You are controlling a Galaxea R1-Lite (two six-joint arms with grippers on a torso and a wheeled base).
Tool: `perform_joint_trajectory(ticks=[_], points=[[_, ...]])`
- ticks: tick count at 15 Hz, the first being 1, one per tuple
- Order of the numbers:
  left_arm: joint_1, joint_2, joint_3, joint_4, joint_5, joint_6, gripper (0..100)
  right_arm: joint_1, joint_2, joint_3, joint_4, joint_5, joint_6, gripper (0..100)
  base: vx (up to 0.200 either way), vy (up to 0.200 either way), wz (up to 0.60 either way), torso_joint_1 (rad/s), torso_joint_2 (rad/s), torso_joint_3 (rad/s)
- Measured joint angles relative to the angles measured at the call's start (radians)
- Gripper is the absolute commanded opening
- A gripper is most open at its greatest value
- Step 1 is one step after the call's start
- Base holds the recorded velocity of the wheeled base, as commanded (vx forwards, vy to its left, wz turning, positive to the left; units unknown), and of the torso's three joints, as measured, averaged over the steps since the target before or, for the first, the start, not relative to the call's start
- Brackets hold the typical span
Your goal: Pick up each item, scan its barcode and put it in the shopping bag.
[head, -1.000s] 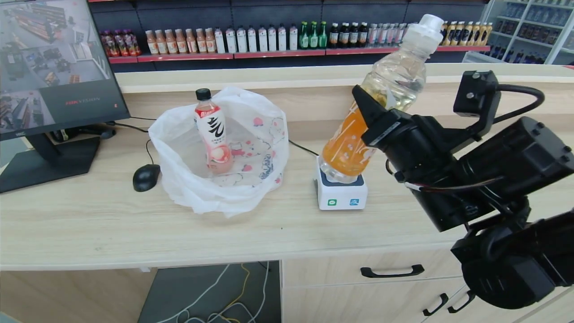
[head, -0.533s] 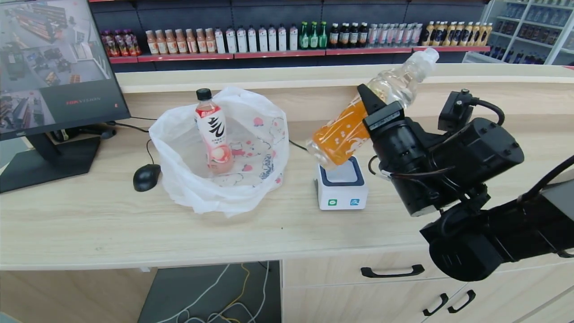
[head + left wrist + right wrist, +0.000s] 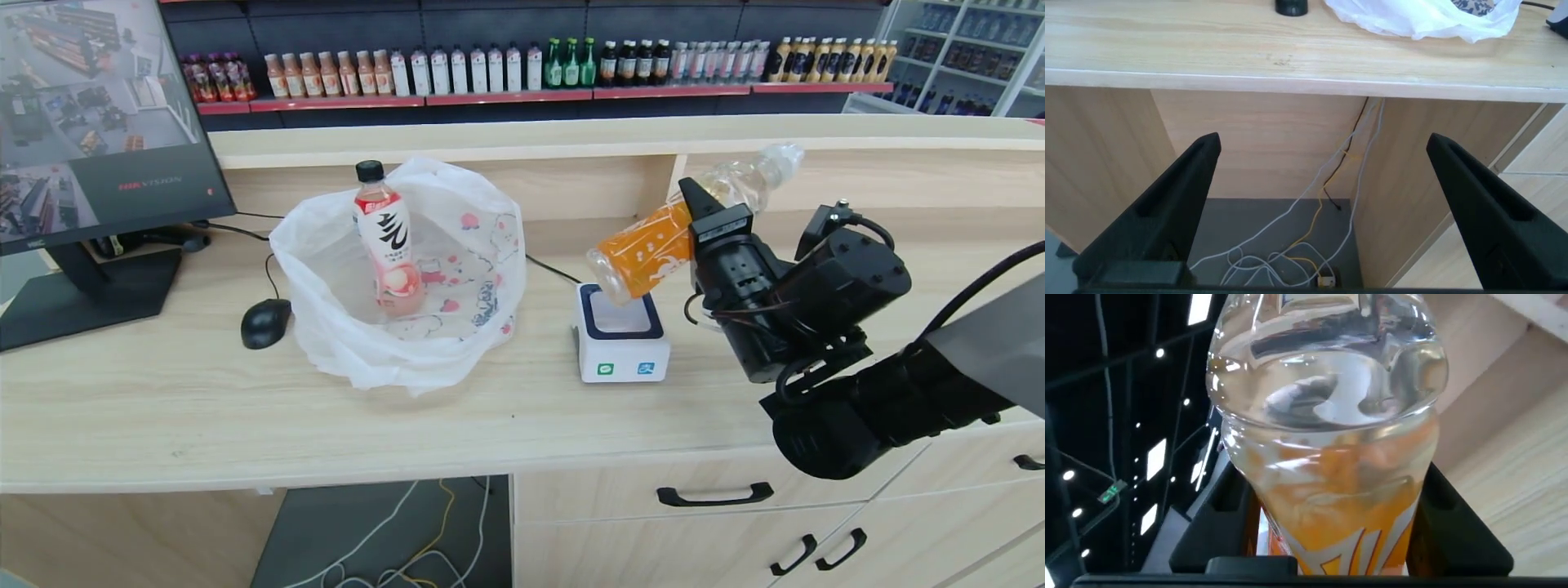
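Note:
My right gripper (image 3: pixel 704 219) is shut on an orange-labelled clear bottle (image 3: pixel 653 249), held tilted almost flat with its base over the white barcode scanner (image 3: pixel 622 343) and its cap toward the back right. From the right wrist, the orange-labelled bottle (image 3: pixel 1327 449) sits clamped between the two black fingers (image 3: pixel 1454 514). A white shopping bag (image 3: pixel 400 278) stands left of the scanner with a pink-labelled bottle (image 3: pixel 388 241) upright inside. My left gripper (image 3: pixel 1323 204) is open, just in front of the counter's front edge, with nothing between its fingers.
A black mouse (image 3: pixel 265 322) lies left of the bag, and a monitor (image 3: pixel 90 122) stands at the far left. Drawers with black handles (image 3: pixel 714 494) sit under the counter. Loose cables (image 3: pixel 1290 261) lie on the floor below. Shelves of bottles (image 3: pixel 531 69) line the back.
My right arm has lowered and swung back, tipping the orange-labelled bottle from nearly upright on the scanner to almost flat above it. The bag and pink-labelled bottle stayed put.

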Motion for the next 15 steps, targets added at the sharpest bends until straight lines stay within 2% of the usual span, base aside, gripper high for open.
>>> perform_joint_trajectory(ticks=[8, 15], points=[[0.000, 0.000, 0.000, 0.000, 0.000, 0.000, 100, -0.013, 0.037, 0.003, 0.000, 0.011, 0.094, 0, 0.000, 0.000, 0.00, 0.000, 0.00, 0.000], [0.000, 0.000, 0.000, 0.000, 0.000, -0.001, 100, -0.007, 0.047, 0.021, -0.001, 0.013, 0.104, 0, 0.000, 0.000, 0.00, 0.000, 0.00, 0.000]])
